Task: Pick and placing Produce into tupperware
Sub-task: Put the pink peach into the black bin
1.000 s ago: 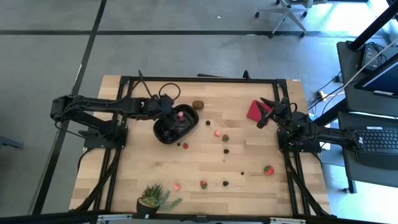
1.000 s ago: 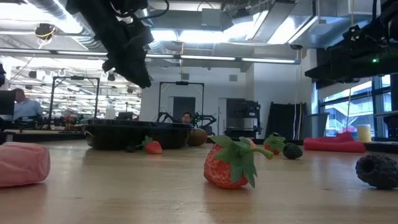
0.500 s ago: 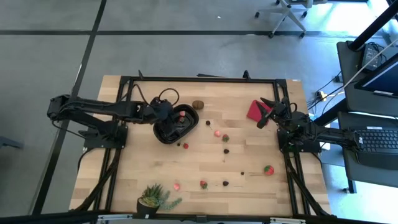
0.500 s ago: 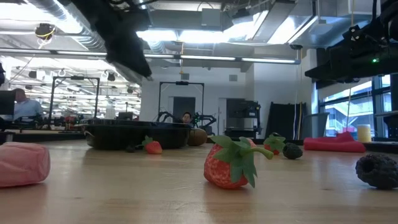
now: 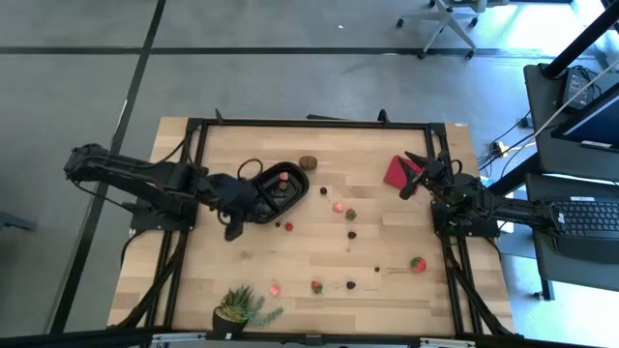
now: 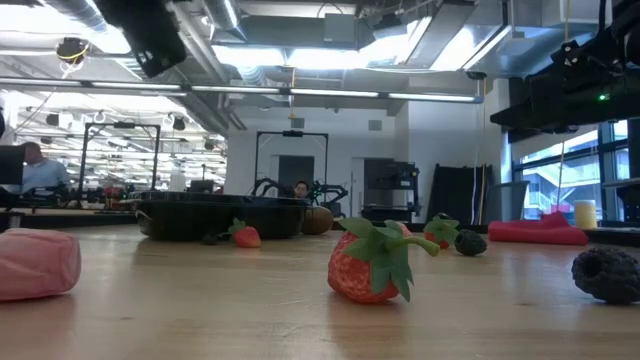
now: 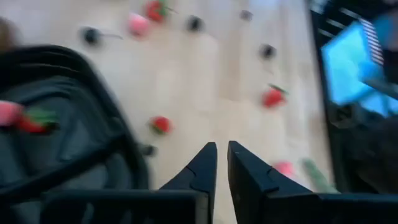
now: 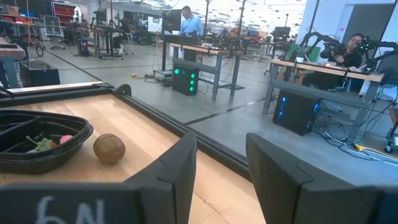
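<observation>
Left gripper (image 7: 221, 163) fingers nearly together with a narrow gap, nothing between them, black tray (image 7: 59, 134) beside them holding a red piece (image 7: 25, 118), small red and dark fruit pieces (image 7: 160, 124) scattered ahead on wooden table (image 7: 205, 74)

Table layout around the tupperware (image 5: 286, 192)

Left gripper (image 5: 230, 230) sits at its left edge; the round piece (image 5: 308, 162) lies just right; the potted plant (image 5: 242, 307) stands well apart at the table's near edge.

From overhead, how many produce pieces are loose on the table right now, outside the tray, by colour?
Red or pink: 6
Dark berries: 5, including one beside the tray, seen in the left wrist view
Brown: 1
Total: 12
</observation>
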Robot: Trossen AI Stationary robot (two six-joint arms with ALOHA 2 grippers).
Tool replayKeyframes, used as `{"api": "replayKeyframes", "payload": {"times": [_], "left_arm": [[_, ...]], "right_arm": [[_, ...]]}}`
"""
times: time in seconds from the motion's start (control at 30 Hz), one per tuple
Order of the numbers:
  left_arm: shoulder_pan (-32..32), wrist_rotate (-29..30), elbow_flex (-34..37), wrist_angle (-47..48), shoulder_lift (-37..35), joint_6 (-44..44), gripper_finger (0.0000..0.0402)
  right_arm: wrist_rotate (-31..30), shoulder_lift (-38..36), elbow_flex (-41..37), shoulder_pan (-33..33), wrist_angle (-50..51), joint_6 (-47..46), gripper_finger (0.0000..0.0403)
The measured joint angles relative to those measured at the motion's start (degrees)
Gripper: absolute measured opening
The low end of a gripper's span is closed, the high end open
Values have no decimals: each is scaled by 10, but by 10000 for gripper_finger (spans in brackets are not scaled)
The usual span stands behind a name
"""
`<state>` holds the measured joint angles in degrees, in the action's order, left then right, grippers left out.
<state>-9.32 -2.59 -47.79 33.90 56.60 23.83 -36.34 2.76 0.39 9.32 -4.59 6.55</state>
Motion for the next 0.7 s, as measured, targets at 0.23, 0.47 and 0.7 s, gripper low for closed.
{"api": "replayKeyframes", "payload": {"times": [0.23,0.47,0.7], "left_arm": [[-45,9,0,-7,23,-12,18],[-74,17,0,-39,46,-31,8],[-78,16,0,-49,46,-36,15]], "right_arm": [[0,0,0,0,-1,0,142],[0,0,0,0,-3,0,142],[0,0,0,0,-3,-3,142]]}}
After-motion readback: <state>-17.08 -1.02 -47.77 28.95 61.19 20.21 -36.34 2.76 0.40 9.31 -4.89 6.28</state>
